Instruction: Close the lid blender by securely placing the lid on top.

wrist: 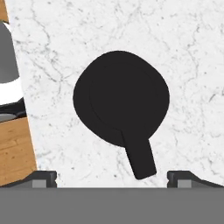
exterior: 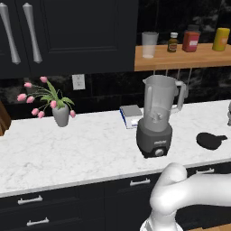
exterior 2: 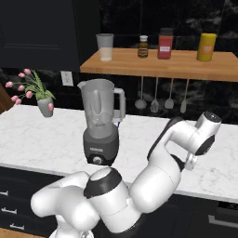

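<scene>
You have not picked up the lid (wrist: 121, 98) yet: it lies flat on the surface (exterior: 67, 149) at the right of the left base frame, apart from the open-topped blender (exterior: 157, 117). Your hand (wrist: 112, 177) hovers above it, spread wide and empty. Grasping, carrying and seating remain.

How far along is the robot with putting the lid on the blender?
Early stage. Done: the open gripper is lined up above the lid, which lies flat on the counter. In hand: nothing is gripped yet. Left: grasp the lid, carry it to the blender, whose jar top is uncovered, and seat it there.
</scene>
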Robot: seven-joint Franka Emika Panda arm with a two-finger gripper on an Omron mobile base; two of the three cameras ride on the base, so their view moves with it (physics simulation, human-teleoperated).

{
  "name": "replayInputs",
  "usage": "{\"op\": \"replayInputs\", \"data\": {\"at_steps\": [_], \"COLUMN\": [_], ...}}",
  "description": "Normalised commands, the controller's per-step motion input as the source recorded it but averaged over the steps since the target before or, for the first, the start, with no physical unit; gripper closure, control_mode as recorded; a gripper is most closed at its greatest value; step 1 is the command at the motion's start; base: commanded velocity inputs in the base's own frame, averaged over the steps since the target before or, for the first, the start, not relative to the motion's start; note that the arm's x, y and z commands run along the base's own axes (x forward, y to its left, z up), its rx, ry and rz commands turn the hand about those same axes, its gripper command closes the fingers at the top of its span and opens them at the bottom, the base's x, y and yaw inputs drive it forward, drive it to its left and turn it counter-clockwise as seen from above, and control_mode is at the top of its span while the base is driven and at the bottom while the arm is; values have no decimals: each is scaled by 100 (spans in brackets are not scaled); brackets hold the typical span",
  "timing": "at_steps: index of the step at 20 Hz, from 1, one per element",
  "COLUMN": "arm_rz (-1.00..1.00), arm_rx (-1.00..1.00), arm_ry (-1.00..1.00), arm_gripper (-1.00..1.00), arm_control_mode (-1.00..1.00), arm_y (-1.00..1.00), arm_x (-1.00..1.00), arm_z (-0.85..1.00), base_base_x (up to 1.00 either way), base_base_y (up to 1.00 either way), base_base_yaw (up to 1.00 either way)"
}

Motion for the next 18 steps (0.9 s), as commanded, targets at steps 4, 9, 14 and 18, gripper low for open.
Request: {"op": "replayInputs", "data": {"at_steps": [4,9,14,18], "arm_rz": [8,8,0,0], "arm_rx": [0,2,0,0], "arm_ry": [0,0,1,7], "arm_gripper": [-100,-100,-100,-100], "arm_control_mode": [-100,-100,-100,-100], "arm_y": [-12,3,25,20], "arm_x": [0,-14,3,5], "arm_z": [-12,-18,0,-2], "base_base_x": [0,0,0,0], "base_base_y": [0,0,0,0], "base_base_yaw": [0,0,0,0]}}
